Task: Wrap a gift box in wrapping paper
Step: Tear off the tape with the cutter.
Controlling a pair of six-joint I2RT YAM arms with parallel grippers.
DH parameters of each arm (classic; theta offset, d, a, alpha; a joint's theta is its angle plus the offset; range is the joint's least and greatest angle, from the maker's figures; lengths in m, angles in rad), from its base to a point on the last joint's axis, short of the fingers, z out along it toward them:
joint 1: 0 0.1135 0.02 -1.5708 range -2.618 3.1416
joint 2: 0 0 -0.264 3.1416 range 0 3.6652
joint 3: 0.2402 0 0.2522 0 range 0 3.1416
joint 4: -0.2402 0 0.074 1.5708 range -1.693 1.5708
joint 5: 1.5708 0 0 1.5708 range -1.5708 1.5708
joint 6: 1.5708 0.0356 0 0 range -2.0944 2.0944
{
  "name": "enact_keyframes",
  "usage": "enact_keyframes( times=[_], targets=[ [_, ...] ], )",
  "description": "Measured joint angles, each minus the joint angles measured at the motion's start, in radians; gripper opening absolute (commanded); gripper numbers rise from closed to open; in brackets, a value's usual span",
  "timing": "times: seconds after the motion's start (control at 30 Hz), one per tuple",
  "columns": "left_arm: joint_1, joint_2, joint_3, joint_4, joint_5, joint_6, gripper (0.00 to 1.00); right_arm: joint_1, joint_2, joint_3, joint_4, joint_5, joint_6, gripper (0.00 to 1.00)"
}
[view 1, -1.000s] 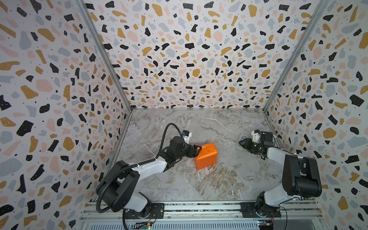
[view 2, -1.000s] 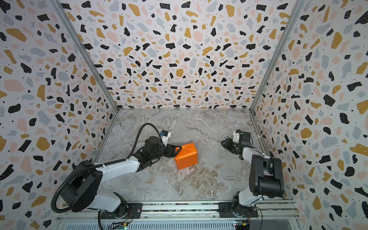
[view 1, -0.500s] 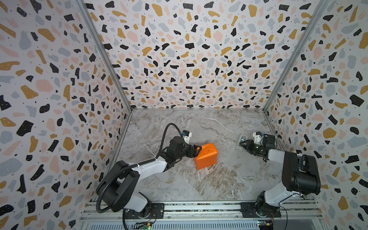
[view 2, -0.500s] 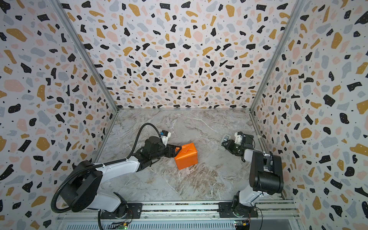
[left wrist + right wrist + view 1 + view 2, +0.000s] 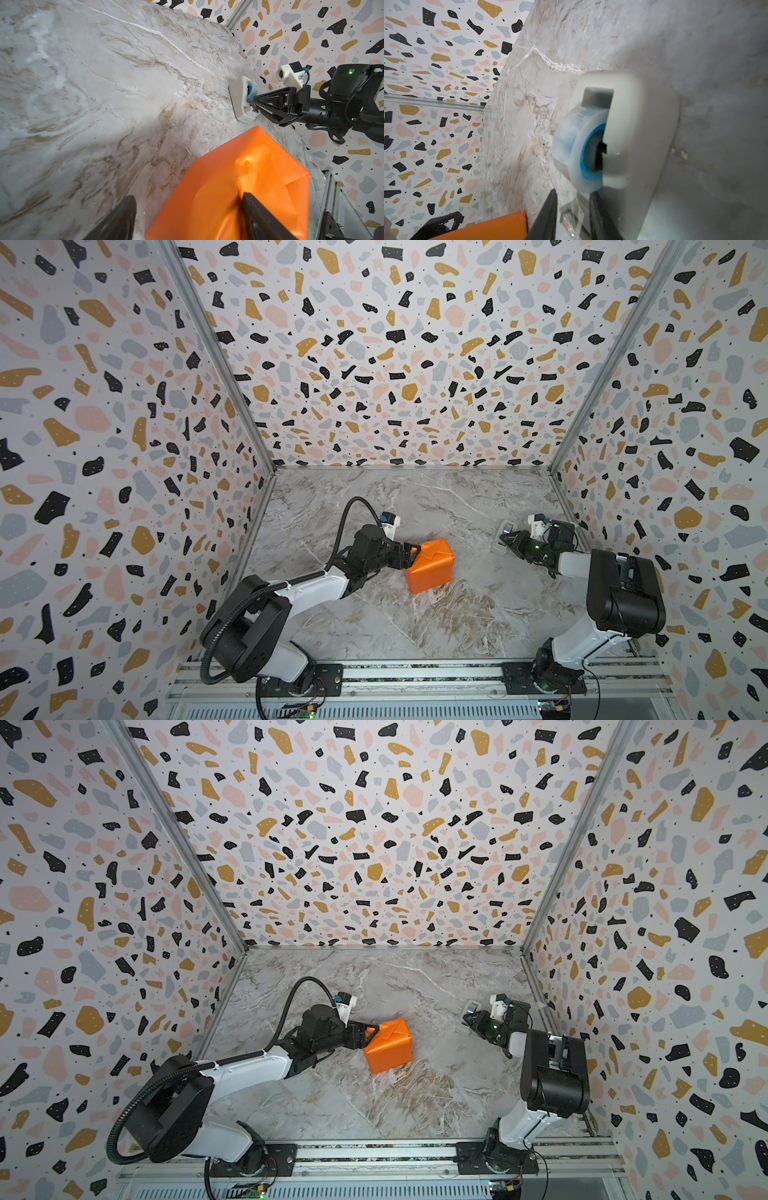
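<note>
The wrapping paper [image 5: 430,568] [image 5: 390,1046], orange face out, is folded into a boxy parcel in mid-table; the gift box is hidden inside it. My left gripper [image 5: 411,556] [image 5: 372,1038] is at the parcel's upper left corner. In the left wrist view this gripper [image 5: 188,199] is open: one finger rests on the orange top [image 5: 239,187], the other hangs over the table beside it. My right gripper [image 5: 508,540] [image 5: 573,192] is at a white tape dispenser [image 5: 633,124]. Its jaws stand narrowly apart, with the clear loose tape end between them.
The tape dispenser [image 5: 498,545] [image 5: 462,1028] [image 5: 241,99] sits near the right wall, holding a clear roll with a blue core [image 5: 571,145]. Speckled walls enclose the marble table on three sides. A metal rail with both arm bases [image 5: 415,676] runs along the front.
My right gripper's jaws have narrowed around the tape end at the dispenser. The left arm and the parcel have stayed still.
</note>
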Motion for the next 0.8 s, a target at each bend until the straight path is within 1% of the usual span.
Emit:
enact_keyframes(
  times=[0.37,0.57,0.67,0.8],
  targets=[
    [0.000,0.000,0.000,0.000,0.000,0.000,0.79,-0.012,0.023,-0.020,0.071,-0.021,0.053,0.16],
    [0.000,0.000,0.000,0.000,0.000,0.000,0.79,-0.018,0.032,-0.031,0.096,-0.017,0.082,0.04],
    [0.000,0.000,0.000,0.000,0.000,0.000,0.79,-0.018,0.033,-0.035,0.125,-0.045,0.106,0.00],
    [0.000,0.000,0.000,0.000,0.000,0.000,0.79,-0.013,0.038,-0.045,0.158,-0.066,0.140,0.00]
  ],
)
